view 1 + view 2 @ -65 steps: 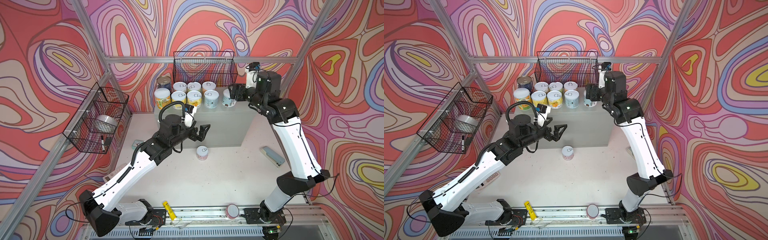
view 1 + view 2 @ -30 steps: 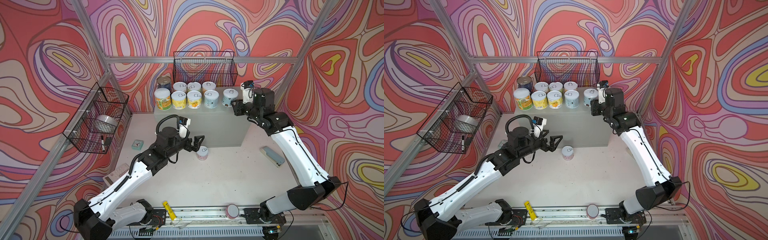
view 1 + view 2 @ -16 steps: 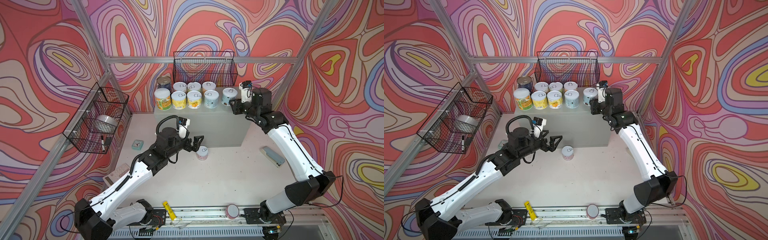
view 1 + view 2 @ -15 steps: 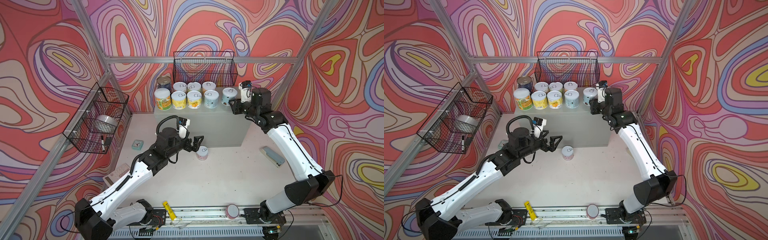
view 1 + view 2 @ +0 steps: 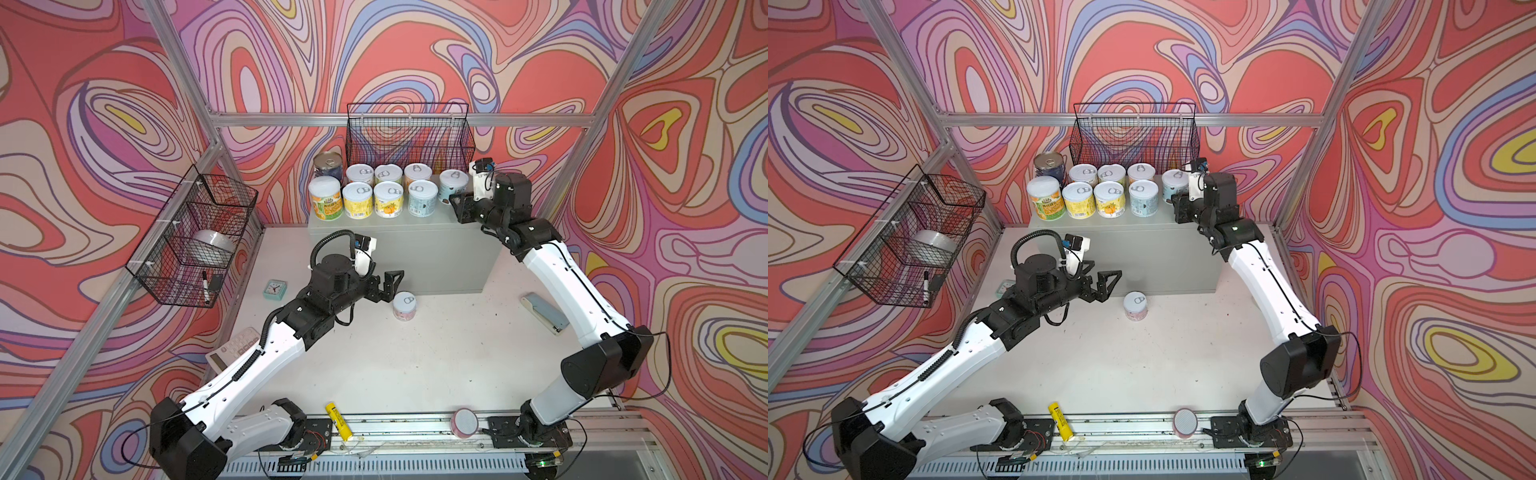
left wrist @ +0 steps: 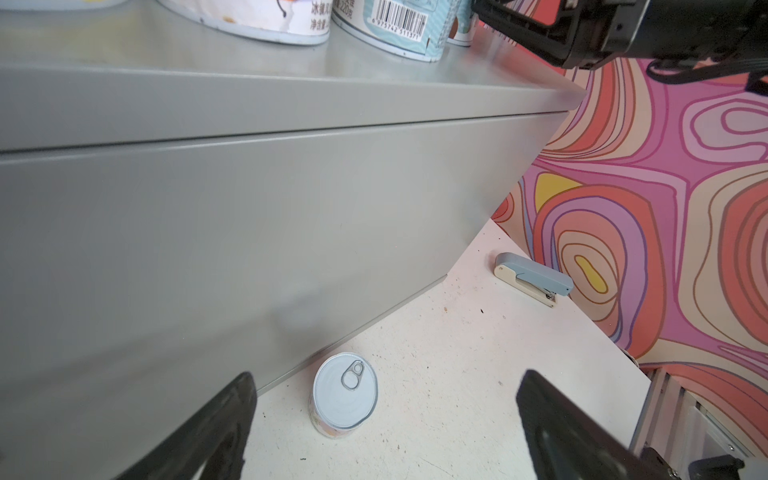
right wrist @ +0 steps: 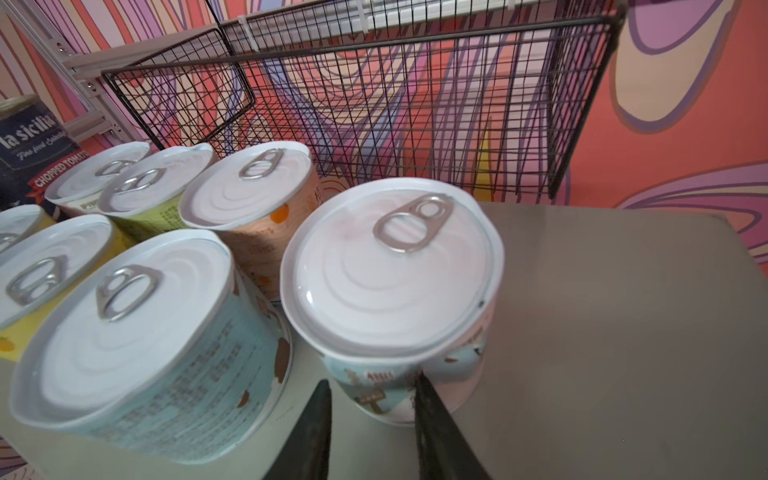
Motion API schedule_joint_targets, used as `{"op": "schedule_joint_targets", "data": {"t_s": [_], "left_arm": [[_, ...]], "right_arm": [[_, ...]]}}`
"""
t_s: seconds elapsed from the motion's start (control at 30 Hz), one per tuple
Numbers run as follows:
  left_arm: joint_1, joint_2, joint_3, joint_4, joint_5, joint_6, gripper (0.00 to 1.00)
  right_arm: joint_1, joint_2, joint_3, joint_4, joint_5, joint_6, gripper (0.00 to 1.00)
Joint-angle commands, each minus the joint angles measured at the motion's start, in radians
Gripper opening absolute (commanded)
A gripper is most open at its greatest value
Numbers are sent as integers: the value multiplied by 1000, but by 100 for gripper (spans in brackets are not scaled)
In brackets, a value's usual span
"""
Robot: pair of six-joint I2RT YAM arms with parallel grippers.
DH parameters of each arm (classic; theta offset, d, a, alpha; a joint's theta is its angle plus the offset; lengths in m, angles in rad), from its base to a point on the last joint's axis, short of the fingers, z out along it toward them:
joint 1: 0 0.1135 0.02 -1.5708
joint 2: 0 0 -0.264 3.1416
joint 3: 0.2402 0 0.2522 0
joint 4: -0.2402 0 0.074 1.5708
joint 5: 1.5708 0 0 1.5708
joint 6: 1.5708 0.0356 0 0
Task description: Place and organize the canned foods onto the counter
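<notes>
While its jaws stand spread wide with nothing between them, the left gripper (image 5: 384, 286) hangs high over the table (image 5: 415, 365), close to the front face of the counter (image 5: 440, 253). Well below its fingertips stands the pink-labelled can (image 5: 404, 305), upright on the table at the foot of the counter's front. Its white pull-tab lid faces up, and the wrist view shows it clear of both fingers.

The right gripper (image 5: 457, 204) is low over the counter's top, right of the middle, with its jaws drawn close together and empty. Its tips sit at the base of the light-blue can (image 7: 395, 291), which stands upright at the right end of the group. Whether a tip touches the can's wall I cannot tell.

Left of that can, eight more cans fill the left half of the top in two rows. The dark-blue can (image 5: 328, 164) with the bare metal lid stands at the back-left corner, and the orange-and-green can (image 5: 325, 201) stands in front of it by the left edge. A black wire basket (image 5: 409, 133) hangs on the wall behind the counter's back edge. Near the table's right edge a stapler (image 5: 544, 311) lies flat.
</notes>
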Motion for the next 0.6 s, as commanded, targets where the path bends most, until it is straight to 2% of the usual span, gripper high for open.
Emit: {"op": "schedule_joint_targets", "data": {"t_s": [0.0,0.57], "left_arm": [[9,15,-9,32,17,-8,99],[32,-3,-45,34,9,-15,99]], "right_arm": [[-6,32,39,31,-20,6,34],[-5,109,97,71,36,46,33]]}}
